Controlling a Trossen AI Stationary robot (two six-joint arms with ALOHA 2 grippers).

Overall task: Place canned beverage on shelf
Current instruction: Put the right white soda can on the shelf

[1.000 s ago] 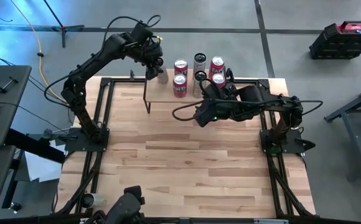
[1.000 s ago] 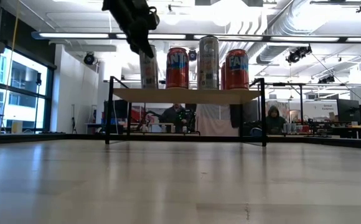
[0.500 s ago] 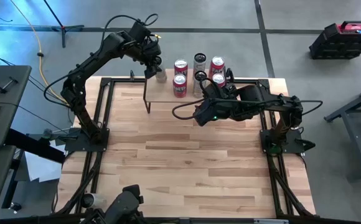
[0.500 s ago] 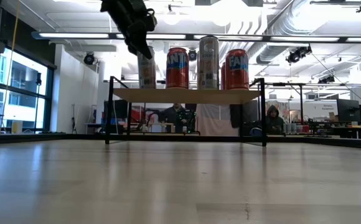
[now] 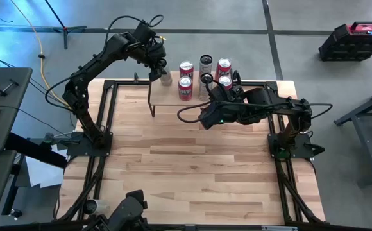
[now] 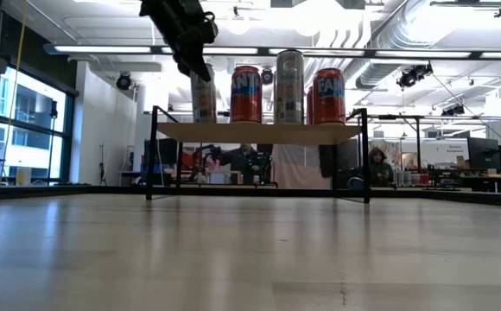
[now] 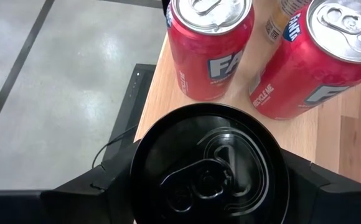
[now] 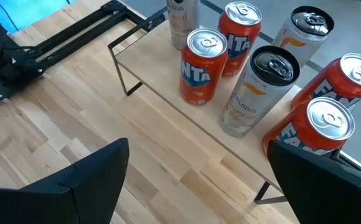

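Observation:
A slim can with a black top (image 7: 208, 168) stands upright on the far left part of the shelf (image 6: 259, 131), its base on the light plank. My left gripper (image 6: 197, 65) reaches down over it from the far left and is shut on it. Several other cans stand to its right, among them a red one (image 6: 246, 93), a tall silver one (image 6: 289, 86) and another red one (image 6: 328, 95). My right gripper (image 8: 199, 186) hangs open above the table at the shelf's near right side, with nothing between its fingers. It shows in the high view as well (image 5: 224, 90). My left gripper has the black-topped can between its two fingers. One finger (image 7: 99, 186) lies against the can's upper wall (image 6: 206, 86) and the other (image 7: 317, 186) against the opposite side. The fingers slant down from above, from the shelf's far left. The can stands upright on the plank.
Black frame rails (image 5: 106, 115) run along the table's left and right sides. The near half of the wooden tabletop (image 5: 192, 173) lies bare. People sit in the room behind the shelf (image 6: 249, 160). Red cans (image 7: 211, 50) stand close beside the held one.

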